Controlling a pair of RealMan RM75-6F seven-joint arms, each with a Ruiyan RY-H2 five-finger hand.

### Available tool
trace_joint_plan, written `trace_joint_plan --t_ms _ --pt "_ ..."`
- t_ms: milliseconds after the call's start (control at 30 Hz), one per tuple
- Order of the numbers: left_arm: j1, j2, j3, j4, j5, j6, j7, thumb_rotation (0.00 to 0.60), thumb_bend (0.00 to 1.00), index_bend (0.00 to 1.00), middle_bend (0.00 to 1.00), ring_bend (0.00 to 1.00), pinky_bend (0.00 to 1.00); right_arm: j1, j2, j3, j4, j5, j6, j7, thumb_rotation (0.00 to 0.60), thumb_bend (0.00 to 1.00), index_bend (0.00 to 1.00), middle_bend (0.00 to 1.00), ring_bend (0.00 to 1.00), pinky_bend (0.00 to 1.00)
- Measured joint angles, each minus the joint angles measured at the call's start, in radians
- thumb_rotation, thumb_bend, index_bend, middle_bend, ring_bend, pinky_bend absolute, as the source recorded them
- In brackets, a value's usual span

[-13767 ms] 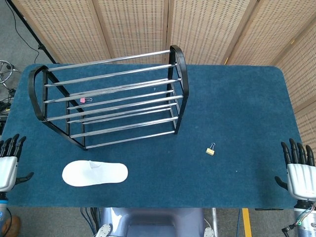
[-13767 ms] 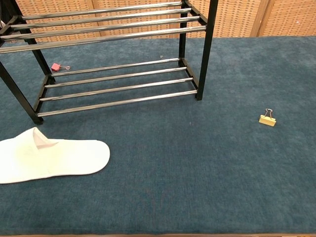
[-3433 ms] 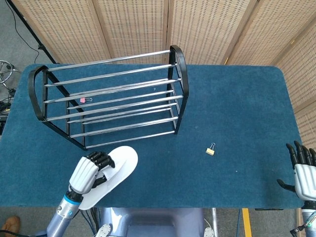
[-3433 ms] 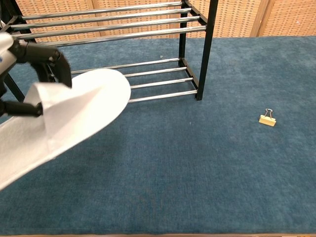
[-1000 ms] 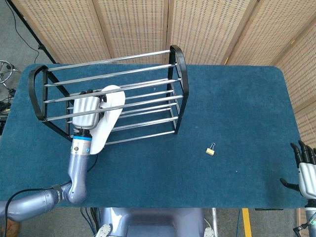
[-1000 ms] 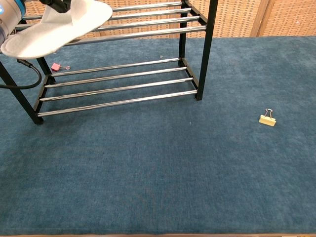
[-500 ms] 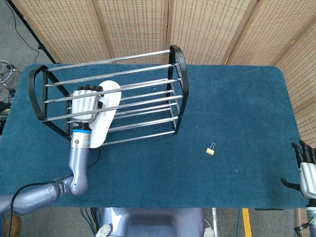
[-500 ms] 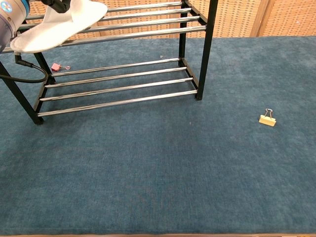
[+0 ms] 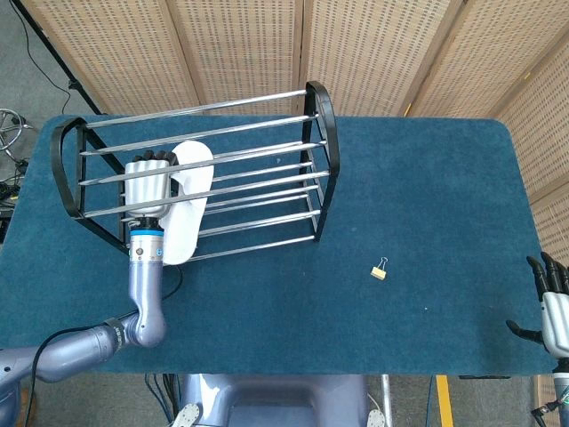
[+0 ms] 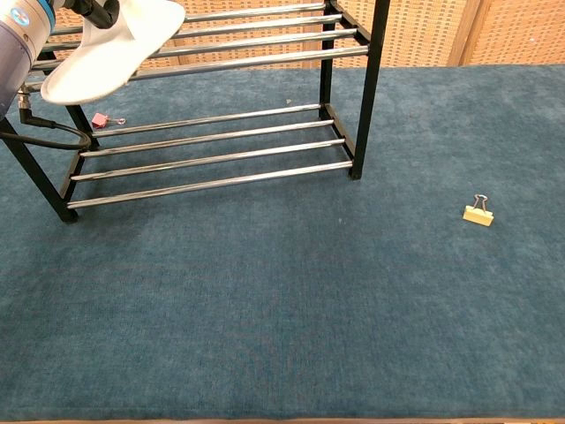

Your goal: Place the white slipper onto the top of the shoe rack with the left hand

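- The white slipper [image 9: 185, 200] hangs under the top bars of the shoe rack [image 9: 267, 151], toe toward the back, heel jutting past the front rail.
- The left hand [image 9: 148, 184] grips it along its left edge, fingers curled over the side.
- Step in hand, as I judge it: the carry is done, the set-down is not.
- Next move calls for lowering the sole flat across several bars before letting go.
- The right hand [image 9: 553, 307] waits at the table's [image 9: 427, 196] near right corner, fingers apart, holding nothing.
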Motion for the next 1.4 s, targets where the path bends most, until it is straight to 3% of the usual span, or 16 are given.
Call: trace_joint_plan --t_ms 133,300,400,867,1400 --pt "0.004 0.012 0.006 -0.026 0.002 0.005 -0.005 0.6 0.42 0.48 0.4 0.27 0.53 0.0 0.0 -0.001 -0.002 -0.001 0.0 -0.002 0.6 0.0 0.0 0.0 0.0 0.0" --pt "0.013 0.045 0.022 -0.075 0.006 0.011 0.0 0.6 0.33 0.45 0.37 0.25 0.53 0.001 -0.001 -0.003 -0.003 -0.002 -0.003 -0.005 0.6 0.0 0.0 0.0 0.0 0.0" --pt "0.019 0.061 0.031 -0.1 0.005 0.012 0.004 0.6 0.29 0.44 0.36 0.24 0.52 0.001 -0.001 -0.003 -0.005 -0.003 -0.002 -0.006 0.6 0.0 0.0 0.0 0.0 0.0" --pt "0.051 0.12 0.092 -0.227 0.024 0.044 0.03 0.6 0.29 0.44 0.35 0.24 0.51 0.002 -0.001 -0.005 -0.007 -0.001 -0.003 -0.009 0.6 0.0 0.0 0.0 0.0 0.0" --pt "0.064 0.129 0.151 -0.38 0.093 0.101 0.083 0.6 0.29 0.44 0.35 0.25 0.48 0.002 0.0 -0.006 -0.012 -0.001 -0.003 -0.01 0.6 0.0 0.0 0.0 0.0 0.0"
